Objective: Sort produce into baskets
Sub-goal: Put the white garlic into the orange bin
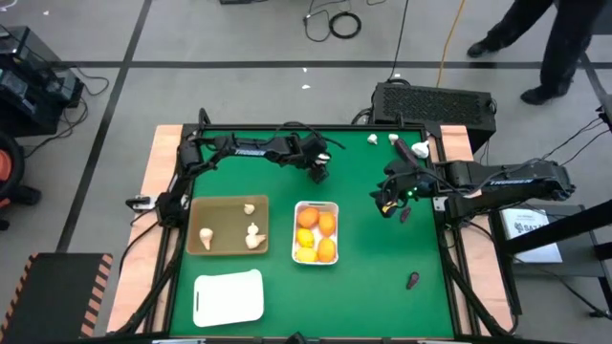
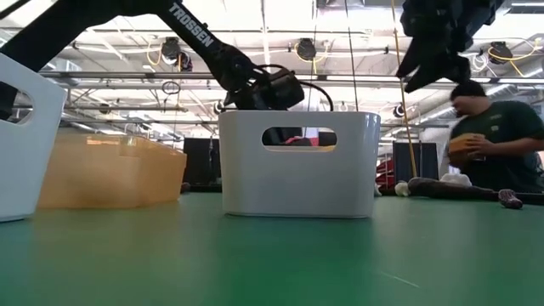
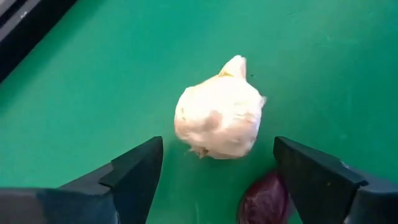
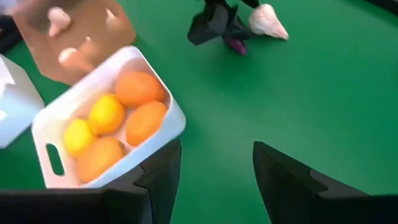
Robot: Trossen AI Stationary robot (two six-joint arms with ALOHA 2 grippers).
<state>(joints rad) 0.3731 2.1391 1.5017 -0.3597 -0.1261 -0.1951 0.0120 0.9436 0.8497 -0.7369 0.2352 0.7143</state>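
My left gripper [image 1: 317, 173] is open at the far middle of the table. In the left wrist view its fingers [image 3: 134, 168] stand on either side of a whitish garlic bulb [image 3: 219, 121] lying on the green mat, without touching it. A dark purple vegetable [image 3: 264, 200] lies beside one finger. My right gripper [image 1: 387, 203] is open and empty, raised over the mat right of the white tray [image 1: 316, 205] of orange and yellow fruits [image 4: 121, 121]. The tan tray [image 1: 206, 205] holds garlic bulbs [image 1: 253, 235]. A second white tray [image 1: 229, 298] stands near the front.
More garlic bulbs [image 1: 394, 139] lie at the far right corner. Dark purple vegetables lie on the mat at the right [image 1: 404, 215] and front right [image 1: 413, 280]. A person [image 2: 497, 140] stands beyond the table. Bare mat lies between the trays and the right edge.
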